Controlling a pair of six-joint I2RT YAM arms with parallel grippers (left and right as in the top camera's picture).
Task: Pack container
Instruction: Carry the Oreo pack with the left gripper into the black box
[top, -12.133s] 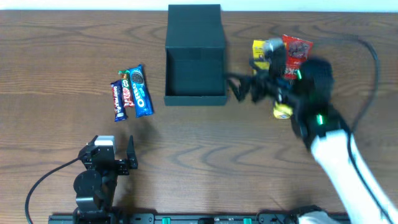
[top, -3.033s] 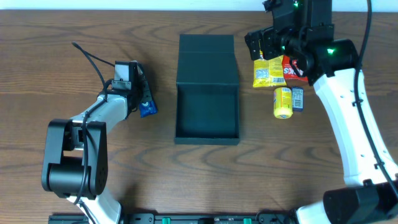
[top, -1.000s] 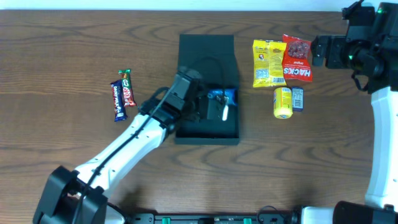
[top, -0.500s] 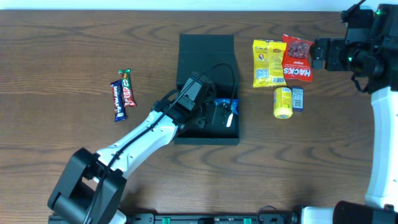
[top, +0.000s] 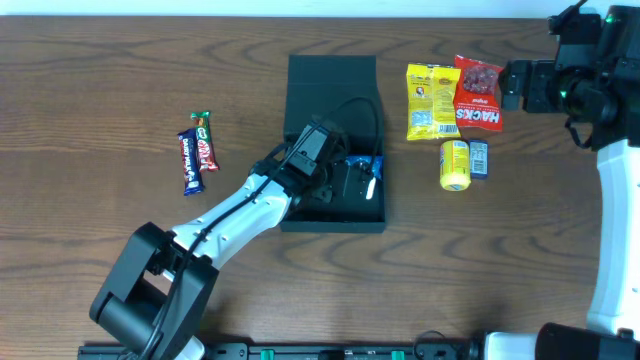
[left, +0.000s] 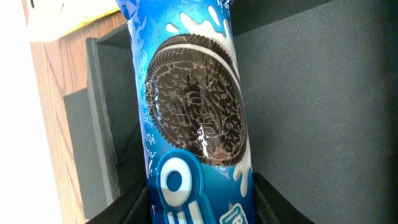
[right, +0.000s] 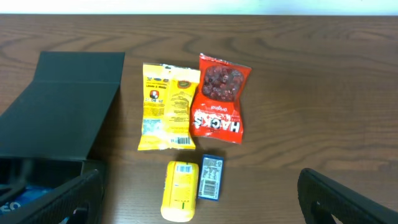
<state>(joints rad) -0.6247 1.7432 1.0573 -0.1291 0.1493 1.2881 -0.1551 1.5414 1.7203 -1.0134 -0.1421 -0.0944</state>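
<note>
1 dark container (top: 331, 80) stands open in the middle of the wooden table (top: 100, 60), its flap lid laid back on the far side. Inside it, close to the right wall, the left gripper (top: 352, 182) has a blue biscuit packet (left: 193, 124) between its fingers (left: 134, 208). The fingers lie along the packet's edges, but whether they are squeezing it or letting it go cannot be told. The right gripper (top: 525, 85) hangs wide apart and empty near the table's far right corner.

Several things could go wrong from here. The long biscuit packet sits so near the right wall that it could end up propped against it rather than flat, taking room from the 6 snacks yet to go in. A finger pulling out could drag the packet up with it, or catch the wall and shove the container askew. The arm's black cable (top: 352, 108) loops over the container's far half and might snag the flap.

Right of the container, a yellow packet (right: 166, 115) and a red bag (right: 221, 106) lie side by side, with a yellow tube (right: 180, 190) and a small blue packet (right: 210, 177) just in front of them. Well to the left lie 2 chocolate bars (top: 189, 165), touching.

The biscuit packet shows a dark sandwich biscuit and a big white "O", the rest cut off. The red bag reads "HACKS". All other print is too small to read.
</note>
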